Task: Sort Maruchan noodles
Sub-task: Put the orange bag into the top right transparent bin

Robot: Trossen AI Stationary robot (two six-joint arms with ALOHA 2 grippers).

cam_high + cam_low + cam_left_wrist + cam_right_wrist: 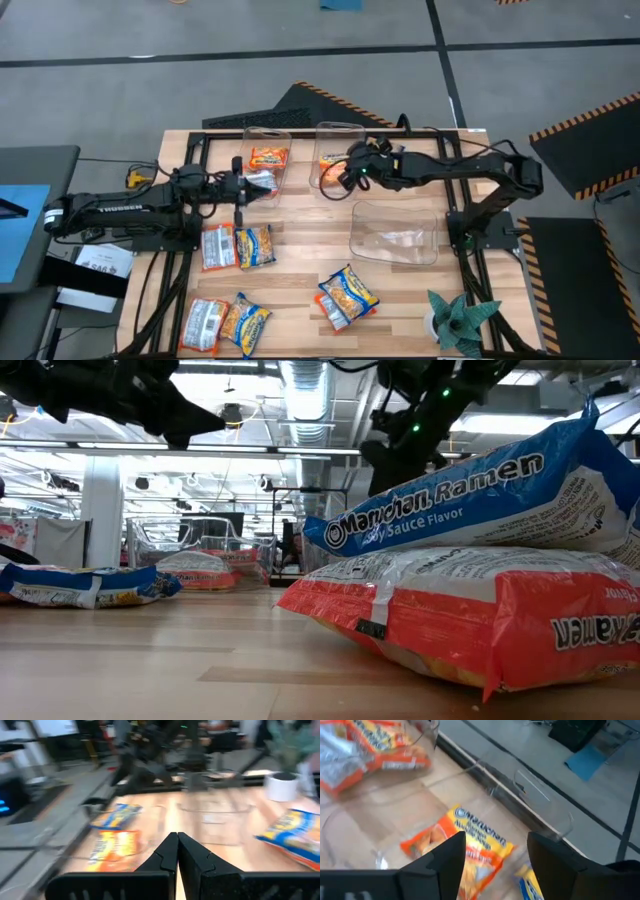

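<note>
Wooden table, strewn with Maruchan noodles: pairs near the left edge and front, blue packet stacked on a silver-red one near the middle front. Clear bins: one lying toward the right, two standing at the back, each with an orange packet inside. Right gripper over the middle back bin, fingers spread, nothing held. Left gripper beside the left bin, fingers pressed together, empty.

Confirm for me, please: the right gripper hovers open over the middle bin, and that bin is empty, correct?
Not quite. The right gripper is open over the middle bin, but the bin is not empty: the right wrist view shows an orange packet lying in it.
</note>
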